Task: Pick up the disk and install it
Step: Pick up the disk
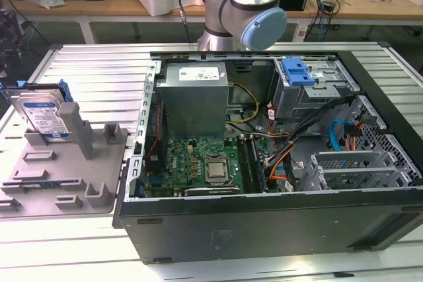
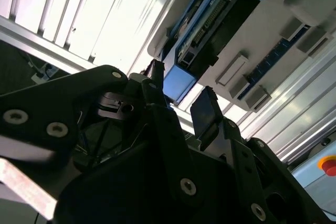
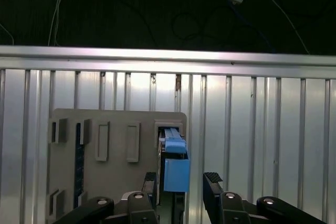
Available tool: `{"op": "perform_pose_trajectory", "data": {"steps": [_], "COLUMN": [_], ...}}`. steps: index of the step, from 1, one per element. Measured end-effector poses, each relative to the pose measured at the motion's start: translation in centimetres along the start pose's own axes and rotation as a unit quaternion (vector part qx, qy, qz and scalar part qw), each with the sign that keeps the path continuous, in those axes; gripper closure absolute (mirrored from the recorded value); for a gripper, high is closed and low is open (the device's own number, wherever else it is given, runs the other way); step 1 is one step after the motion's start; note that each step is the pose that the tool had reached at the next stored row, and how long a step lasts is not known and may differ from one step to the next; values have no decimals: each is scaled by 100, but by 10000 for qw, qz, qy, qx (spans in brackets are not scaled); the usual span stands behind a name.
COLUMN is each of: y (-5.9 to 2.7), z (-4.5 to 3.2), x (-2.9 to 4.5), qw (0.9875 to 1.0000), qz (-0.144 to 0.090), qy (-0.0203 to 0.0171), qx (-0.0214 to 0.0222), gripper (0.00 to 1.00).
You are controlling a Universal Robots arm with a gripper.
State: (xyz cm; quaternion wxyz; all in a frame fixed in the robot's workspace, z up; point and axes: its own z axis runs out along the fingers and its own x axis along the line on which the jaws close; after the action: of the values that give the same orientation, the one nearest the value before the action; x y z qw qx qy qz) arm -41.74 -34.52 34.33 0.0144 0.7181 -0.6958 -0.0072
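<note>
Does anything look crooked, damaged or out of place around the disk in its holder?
Nothing stands out. The disk stands on edge in the grey holder with no visible damage, and the open gripper is lined up with its blue bracket.

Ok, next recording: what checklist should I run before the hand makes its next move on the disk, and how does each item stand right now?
1. The disk stands upright in the grey holder: ok.
2. The hand is open, with its fingers apart: ok.
3. The disk's blue bracket lies between the fingers in both wrist views: ok.
4. Fingers touching the bracket: cannot tell.
5. The computer case is open on top: ok.
6. The drive cage is free to take the disk: cannot tell.
</note>
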Motion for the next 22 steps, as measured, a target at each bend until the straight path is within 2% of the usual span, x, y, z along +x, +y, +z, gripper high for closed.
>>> {"op": "perform_pose_trajectory", "data": {"steps": [22], "y": [-2], "z": [118], "x": [19], "qw": [10000], "qz": [1], "qy": [18], "qx": [0], "gripper": [52]}}
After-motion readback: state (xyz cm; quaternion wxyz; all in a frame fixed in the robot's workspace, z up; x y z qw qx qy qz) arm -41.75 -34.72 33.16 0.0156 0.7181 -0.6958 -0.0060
